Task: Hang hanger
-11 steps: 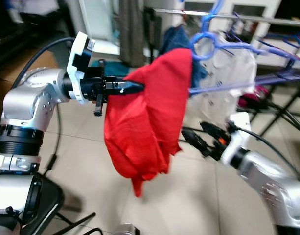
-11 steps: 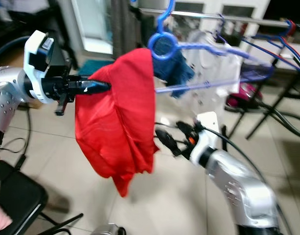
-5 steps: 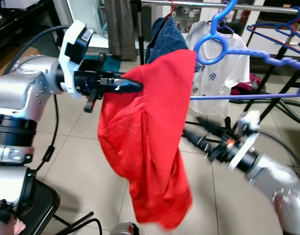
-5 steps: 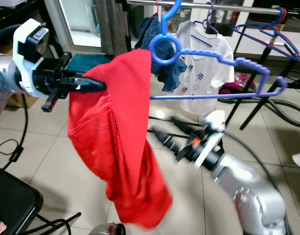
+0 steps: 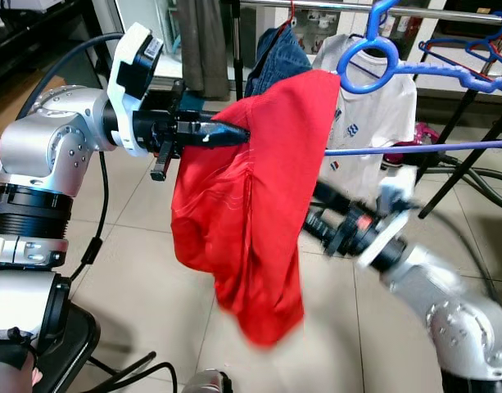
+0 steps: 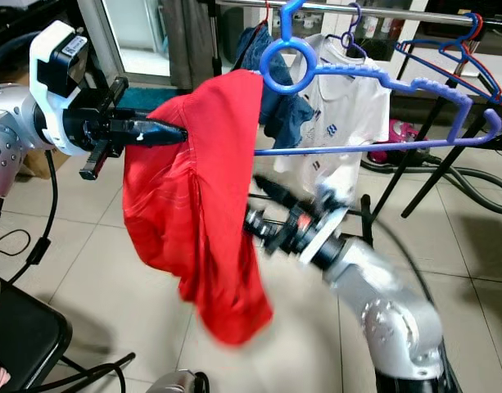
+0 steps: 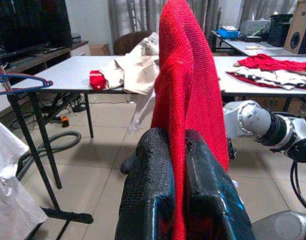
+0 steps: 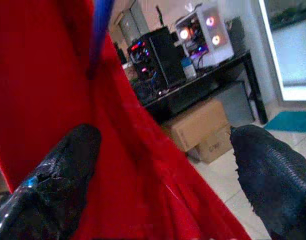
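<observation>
A red shirt hangs over one arm of a blue plastic hanger. The hanger's hook is well in front of the metal rail. My left gripper is held level at the shirt's upper left edge and is shut on the red cloth. The right gripper, blurred, sits low against the shirt's right side. Its fingers stand wide apart, so it is open, and the red shirt lies close before them.
A white T-shirt and blue jeans hang on the rail, with more blue hangers at the right. Black rack legs and a hose cross the tiled floor. A black chair stands at the lower left.
The hanger and shirt have stayed at about the same height and the shirt's hem has swung. My right gripper has moved left against the shirt. The left gripper keeps its hold.
</observation>
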`<state>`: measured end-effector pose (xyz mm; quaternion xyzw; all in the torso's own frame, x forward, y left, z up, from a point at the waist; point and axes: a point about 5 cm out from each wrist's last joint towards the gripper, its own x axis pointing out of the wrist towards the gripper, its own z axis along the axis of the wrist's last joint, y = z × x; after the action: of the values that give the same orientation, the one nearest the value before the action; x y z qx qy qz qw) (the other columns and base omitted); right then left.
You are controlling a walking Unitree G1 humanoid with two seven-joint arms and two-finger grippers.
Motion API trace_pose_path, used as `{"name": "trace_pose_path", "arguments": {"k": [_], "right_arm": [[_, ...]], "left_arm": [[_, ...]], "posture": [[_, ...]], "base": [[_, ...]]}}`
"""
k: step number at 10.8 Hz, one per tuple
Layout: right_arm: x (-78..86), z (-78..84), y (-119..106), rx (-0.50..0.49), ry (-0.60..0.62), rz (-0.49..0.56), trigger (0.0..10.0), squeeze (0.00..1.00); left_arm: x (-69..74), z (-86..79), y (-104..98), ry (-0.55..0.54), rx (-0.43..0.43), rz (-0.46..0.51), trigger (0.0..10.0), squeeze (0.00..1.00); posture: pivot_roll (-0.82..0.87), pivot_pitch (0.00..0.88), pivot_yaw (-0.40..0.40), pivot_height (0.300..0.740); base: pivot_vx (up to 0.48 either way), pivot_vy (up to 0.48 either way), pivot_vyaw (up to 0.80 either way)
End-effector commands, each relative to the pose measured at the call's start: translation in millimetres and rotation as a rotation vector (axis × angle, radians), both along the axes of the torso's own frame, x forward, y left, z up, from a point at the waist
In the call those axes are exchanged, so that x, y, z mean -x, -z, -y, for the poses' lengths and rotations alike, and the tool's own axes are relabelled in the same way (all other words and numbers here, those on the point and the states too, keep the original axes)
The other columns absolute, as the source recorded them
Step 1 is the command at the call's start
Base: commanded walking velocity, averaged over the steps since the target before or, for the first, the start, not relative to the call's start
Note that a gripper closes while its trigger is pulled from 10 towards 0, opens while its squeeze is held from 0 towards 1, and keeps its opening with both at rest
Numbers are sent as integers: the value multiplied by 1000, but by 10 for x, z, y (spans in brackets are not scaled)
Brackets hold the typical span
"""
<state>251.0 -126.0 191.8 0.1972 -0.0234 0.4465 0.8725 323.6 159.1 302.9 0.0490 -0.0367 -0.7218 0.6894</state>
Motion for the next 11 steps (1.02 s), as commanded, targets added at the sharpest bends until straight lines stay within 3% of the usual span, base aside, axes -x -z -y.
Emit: {"name": "trace_pose_path", "arguments": {"k": [1, 2, 3, 4, 6, 8, 9, 11], "right_arm": [[17, -94, 63, 126, -42, 5, 10000, 1000], [33, -185, 300, 298, -75, -61, 10000, 988], [24, -200, 401, 331, -75, -110, 10000, 498], [-38, -178, 654, 479, -36, -208, 10000, 0], [-208, -10, 961, 665, 134, -335, 10000, 0], [-297, 80, 1061, 652, 211, -399, 10000, 0], [-325, 114, 1081, 629, 234, -417, 0, 0], [-341, 253, 1147, 632, 281, -443, 0, 0]], "left_arm": [[13, 0, -176, 2, 51, 60, 0, 0], [-7, -4, -225, -14, 77, 76, 0, 0], [-20, -4, -248, -22, 86, 84, 0, 0], [-39, -12, -294, -33, 101, 96, 0, 0], [-25, -28, -328, -40, 113, 105, 0, 0], [-7, -45, -335, -45, 120, 109, 0, 0], [-1, -71, -332, -59, 121, 113, 0, 0], [9, -143, -332, -93, 120, 119, 0, 0]], "posture": [[167, 83, 51, 740], [166, 84, 53, 740], [167, 83, 53, 740], [169, 84, 54, 740], [170, 83, 48, 740], [173, 82, 37, 740], [172, 81, 31, 740], [172, 78, 24, 740]], "base": [[0, 0, 0], [0, 0, 0], [0, 0, 0], [0, 0, 0], [0, 0, 0], [0, 0, 0], [0, 0, 0], [0, 0, 0]]}}
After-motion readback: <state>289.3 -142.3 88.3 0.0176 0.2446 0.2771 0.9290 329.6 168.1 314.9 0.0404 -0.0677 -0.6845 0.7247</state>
